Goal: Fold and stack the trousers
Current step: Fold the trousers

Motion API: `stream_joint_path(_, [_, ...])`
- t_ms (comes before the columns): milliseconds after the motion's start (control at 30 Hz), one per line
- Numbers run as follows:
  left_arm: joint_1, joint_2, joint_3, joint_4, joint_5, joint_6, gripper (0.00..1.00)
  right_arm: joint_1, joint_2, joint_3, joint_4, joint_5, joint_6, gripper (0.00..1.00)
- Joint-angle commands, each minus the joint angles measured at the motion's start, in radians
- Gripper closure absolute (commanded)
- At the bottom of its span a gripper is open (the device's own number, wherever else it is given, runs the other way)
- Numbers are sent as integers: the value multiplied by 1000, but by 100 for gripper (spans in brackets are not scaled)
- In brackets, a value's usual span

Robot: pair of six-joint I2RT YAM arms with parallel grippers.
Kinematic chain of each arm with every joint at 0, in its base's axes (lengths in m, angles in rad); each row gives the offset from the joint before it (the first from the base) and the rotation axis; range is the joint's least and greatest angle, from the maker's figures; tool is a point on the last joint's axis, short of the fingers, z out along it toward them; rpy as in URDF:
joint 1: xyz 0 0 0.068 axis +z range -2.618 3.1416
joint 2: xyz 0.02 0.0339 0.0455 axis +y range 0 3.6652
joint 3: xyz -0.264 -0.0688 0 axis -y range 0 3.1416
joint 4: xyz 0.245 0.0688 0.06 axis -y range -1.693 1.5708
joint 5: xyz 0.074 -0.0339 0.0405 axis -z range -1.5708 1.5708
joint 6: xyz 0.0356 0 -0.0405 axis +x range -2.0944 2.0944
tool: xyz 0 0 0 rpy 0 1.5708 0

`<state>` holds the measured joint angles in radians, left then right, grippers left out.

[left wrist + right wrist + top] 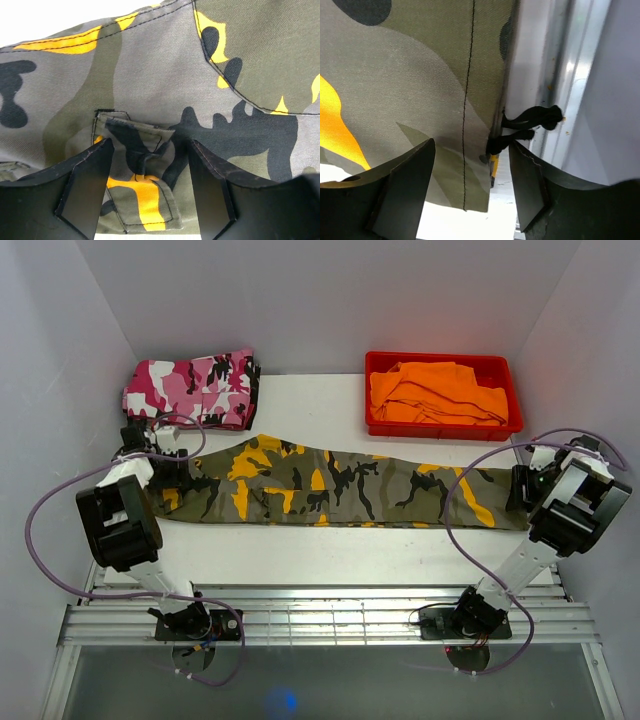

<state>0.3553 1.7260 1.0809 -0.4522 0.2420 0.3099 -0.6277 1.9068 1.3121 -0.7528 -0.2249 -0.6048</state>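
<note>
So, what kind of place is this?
Probably a robot test cell in a lab: plain white walls box in the table, an aluminium rail runs along its near edge, and olive camouflage trousers lie spread out.

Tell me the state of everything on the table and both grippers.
trousers, laid out flat, full length
pink camouflage trousers, folded
orange garment, crumpled in red bin
left gripper, open, straddling a pocket flap
right gripper, open, straddling the hem corner
</note>
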Motion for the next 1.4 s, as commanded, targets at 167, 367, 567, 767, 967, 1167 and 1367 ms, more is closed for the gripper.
stream_joint_path(167, [5, -74, 17, -36, -9, -20, 27, -13, 64, -11, 0, -152, 51, 64])
stream_joint_path(367, [5, -111, 28, -59, 43, -20, 25, -13, -28, 42, -78, -247, 19, 92])
stream_joint_path(567, [5, -134, 43, -82, 60, -35, 25, -13, -141, 171, -239, -419, -4, 92])
stream_joint_path(767, [5, -180, 27, -82, 100, -63, 23, 87, -253, 188, -240, -602, 66, 92])
stream_joint_path(967, [5, -189, 30, -98, 144, -98, 13, 349, -331, 83, -73, -699, 272, 92])
stream_joint_path(1167, [13, -216, 30, -128, 212, -126, 2, 627, -345, 12, 243, -685, 525, 92])
stream_joint_path(1367, [20, -247, 8, -128, 244, -157, 2, 880, -240, 13, 409, -660, 643, 92])
